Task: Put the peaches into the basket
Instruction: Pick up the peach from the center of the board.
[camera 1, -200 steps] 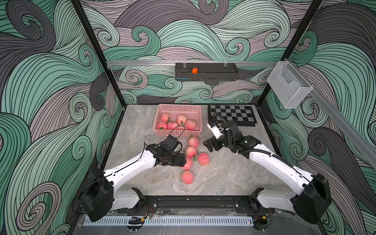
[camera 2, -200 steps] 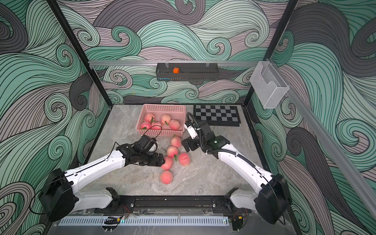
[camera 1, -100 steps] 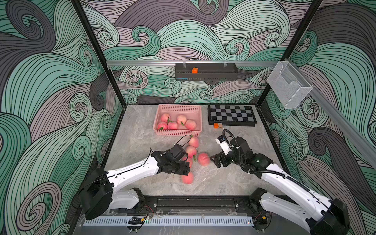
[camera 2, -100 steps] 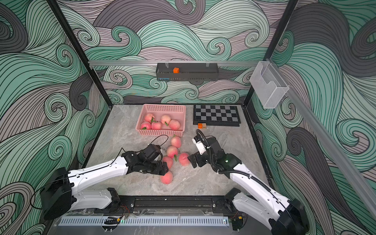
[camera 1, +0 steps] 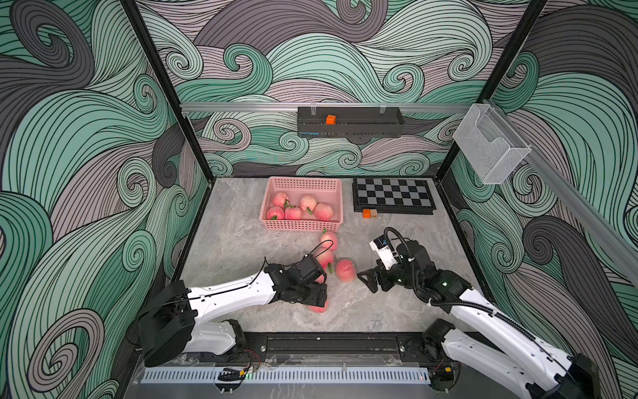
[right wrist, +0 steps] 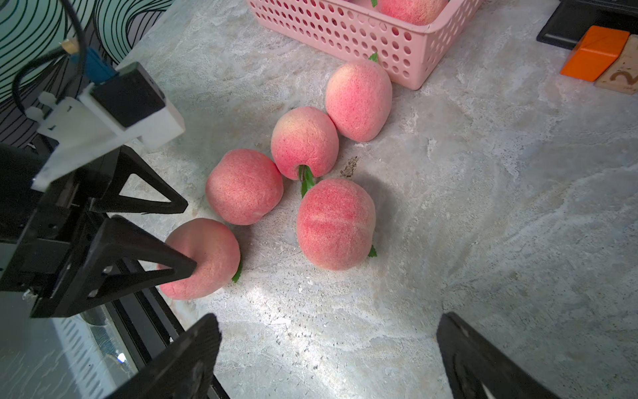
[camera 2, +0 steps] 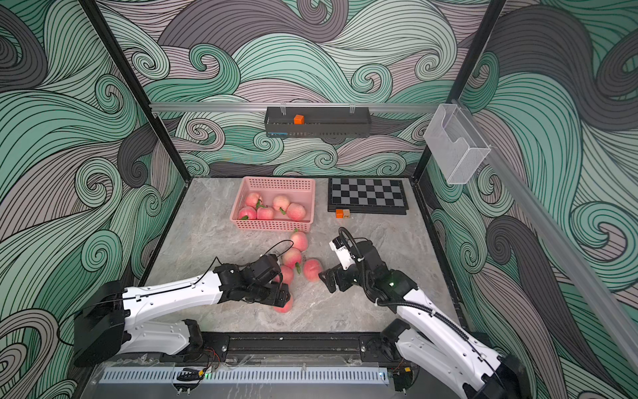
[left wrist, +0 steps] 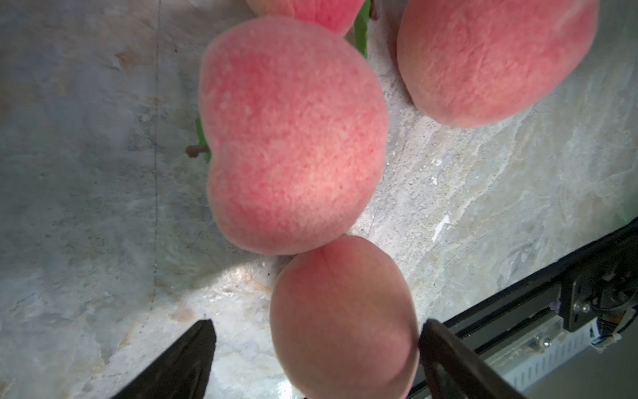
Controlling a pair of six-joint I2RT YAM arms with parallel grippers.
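On marbled tabletop, fuzzy round peaches, perforated plastic basket

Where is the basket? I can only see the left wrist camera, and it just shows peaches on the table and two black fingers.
Observer: The basket stands at the far end of the table, away from the arms.
Child: Are any peaches in it?
Observer: Yes, five peaches lie inside it.
Child: What is the other arm doing?
Observer: The right gripper is open and holds nothing. It is low over the table, near a loose peach.
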